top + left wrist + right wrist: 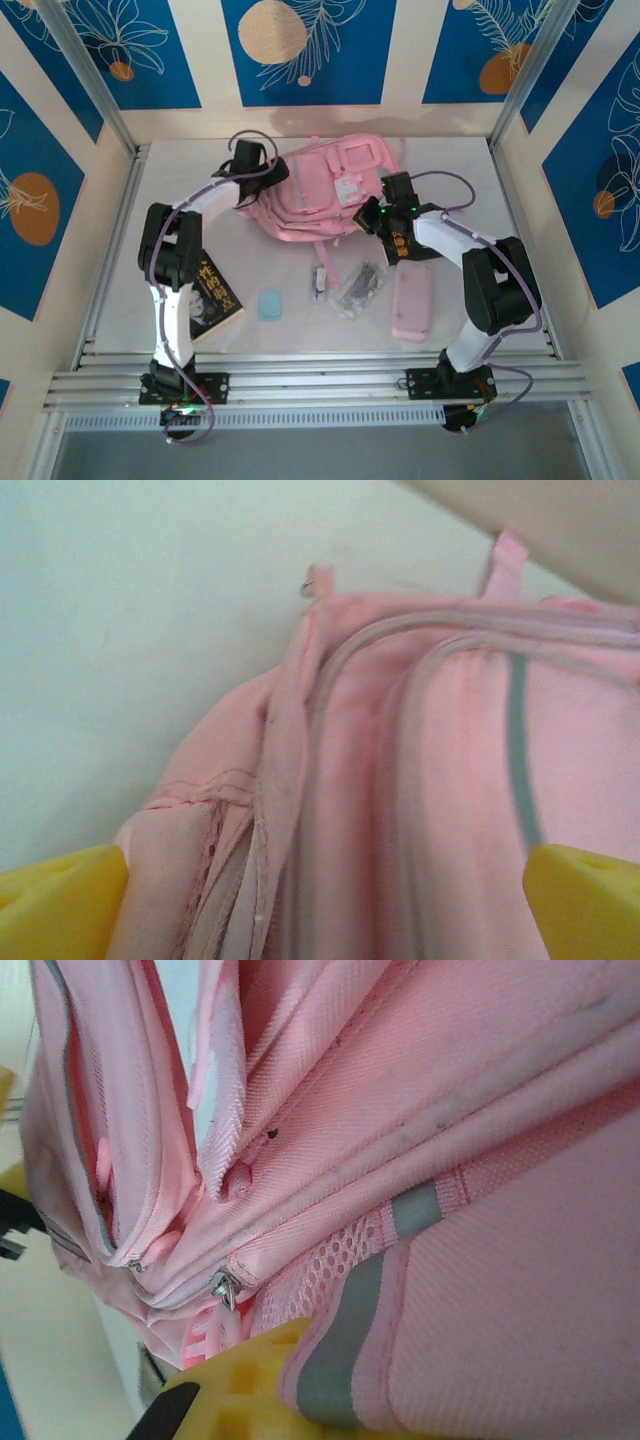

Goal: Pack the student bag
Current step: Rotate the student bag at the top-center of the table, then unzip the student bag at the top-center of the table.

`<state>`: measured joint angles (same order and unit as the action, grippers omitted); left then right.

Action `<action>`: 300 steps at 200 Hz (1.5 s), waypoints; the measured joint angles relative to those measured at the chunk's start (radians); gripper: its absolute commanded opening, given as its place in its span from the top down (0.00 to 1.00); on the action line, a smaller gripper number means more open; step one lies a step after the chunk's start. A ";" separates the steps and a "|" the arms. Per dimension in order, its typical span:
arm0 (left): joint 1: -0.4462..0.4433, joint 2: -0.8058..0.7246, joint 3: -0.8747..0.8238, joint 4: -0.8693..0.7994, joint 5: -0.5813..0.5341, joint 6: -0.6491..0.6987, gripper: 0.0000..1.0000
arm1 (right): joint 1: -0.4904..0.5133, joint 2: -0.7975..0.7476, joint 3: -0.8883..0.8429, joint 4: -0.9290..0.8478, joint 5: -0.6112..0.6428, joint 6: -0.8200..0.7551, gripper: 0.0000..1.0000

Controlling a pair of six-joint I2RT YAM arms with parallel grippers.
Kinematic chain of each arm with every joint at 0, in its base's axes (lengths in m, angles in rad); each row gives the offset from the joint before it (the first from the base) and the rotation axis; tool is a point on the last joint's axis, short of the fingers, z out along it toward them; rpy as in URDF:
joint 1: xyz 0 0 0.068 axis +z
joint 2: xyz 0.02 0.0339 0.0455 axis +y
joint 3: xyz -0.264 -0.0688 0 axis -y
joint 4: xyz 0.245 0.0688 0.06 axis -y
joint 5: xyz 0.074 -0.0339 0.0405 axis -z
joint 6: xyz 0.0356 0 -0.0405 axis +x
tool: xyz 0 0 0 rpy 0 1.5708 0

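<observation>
Near the student bag (318, 195) lie book (213, 296), pencil case (412, 300).

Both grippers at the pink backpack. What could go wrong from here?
1. The left gripper is open, its fingers astride loose folds of the student bag. Closing may pinch just one fabric layer, and the metal pull sits well away from them.
2. The right gripper has a finger against fabric beside the mesh pocket; the mesh could snag on it.
3. The bag is soft, so a one-sided tug may drag it instead of opening it.

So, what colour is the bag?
The bag is pink with grey trim; the right wrist view shows it best.
</observation>
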<state>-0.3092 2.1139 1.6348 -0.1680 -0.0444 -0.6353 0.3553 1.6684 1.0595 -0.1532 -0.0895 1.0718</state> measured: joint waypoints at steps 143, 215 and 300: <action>-0.305 -0.454 -0.534 0.027 0.286 0.011 0.21 | 0.057 0.116 0.172 0.092 -0.013 0.298 1.00; -0.318 -0.240 -0.468 0.236 0.100 0.096 0.34 | 0.058 0.116 0.160 0.145 -0.059 0.384 1.00; -0.318 -0.202 -0.413 0.264 0.074 0.136 0.68 | 0.047 0.116 0.093 0.245 -0.106 0.420 1.00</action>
<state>-0.6270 1.9121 1.2217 0.0959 0.0296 -0.4992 0.4026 1.7844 1.1530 0.0914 -0.1951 1.4921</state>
